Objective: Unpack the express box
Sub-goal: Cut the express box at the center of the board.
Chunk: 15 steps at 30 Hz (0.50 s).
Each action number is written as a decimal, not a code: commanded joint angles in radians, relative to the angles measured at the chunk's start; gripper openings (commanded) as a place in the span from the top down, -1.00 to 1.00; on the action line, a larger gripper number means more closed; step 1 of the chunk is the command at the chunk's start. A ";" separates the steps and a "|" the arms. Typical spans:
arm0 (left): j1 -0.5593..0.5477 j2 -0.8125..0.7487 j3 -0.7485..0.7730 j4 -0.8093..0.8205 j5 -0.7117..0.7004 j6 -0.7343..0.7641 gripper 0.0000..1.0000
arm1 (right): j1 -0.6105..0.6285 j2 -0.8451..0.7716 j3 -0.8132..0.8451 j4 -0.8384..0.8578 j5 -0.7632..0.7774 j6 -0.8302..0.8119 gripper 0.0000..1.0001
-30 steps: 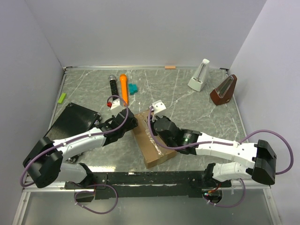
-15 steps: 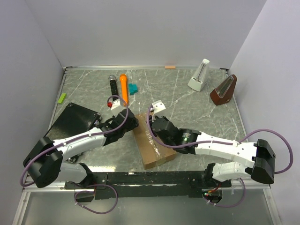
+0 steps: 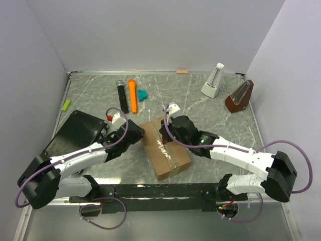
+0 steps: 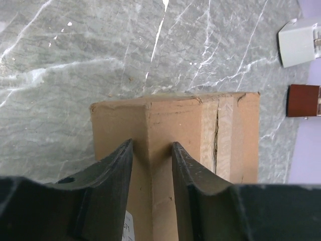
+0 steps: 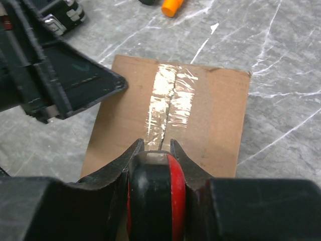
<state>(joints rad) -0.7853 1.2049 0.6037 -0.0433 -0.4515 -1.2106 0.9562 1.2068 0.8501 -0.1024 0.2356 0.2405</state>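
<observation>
The express box (image 3: pixel 173 158), a brown carton with a clear tape strip (image 5: pixel 168 103) split along its seam, lies in the middle of the table. My left gripper (image 3: pixel 139 131) sits at its left side. In the left wrist view its jaws (image 4: pixel 152 145) stand apart astride a long top edge of the box (image 4: pixel 170 120). My right gripper (image 3: pixel 164 136) hovers over the box top (image 5: pixel 220 115) and is shut (image 5: pixel 156 145) on a black and red tool (image 5: pixel 155 196). The tool's tip points at the far end of the taped seam.
A flat black ribbed case (image 3: pixel 77 129) lies at the left. Behind the box are a black stick (image 3: pixel 121 95), an orange marker (image 3: pixel 132 94), a teal block (image 3: pixel 143 94) and a green piece (image 3: pixel 66 104). A white metronome (image 3: pixel 213 80) and a brown one (image 3: pixel 239 95) stand back right.
My left arm has swung a little left and its jaws have narrowed over the box edge. My right gripper, still holding the tool, has shifted toward the box's far end.
</observation>
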 commanded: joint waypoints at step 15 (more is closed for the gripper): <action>0.000 0.041 -0.051 -0.086 0.017 -0.041 0.02 | -0.080 0.181 0.254 -0.046 -0.093 -0.096 1.00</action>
<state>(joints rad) -0.7822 1.2076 0.5926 -0.0311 -0.4511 -1.2484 0.8867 1.3491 1.0351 -0.1711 0.1684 0.1619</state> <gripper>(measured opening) 0.487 0.314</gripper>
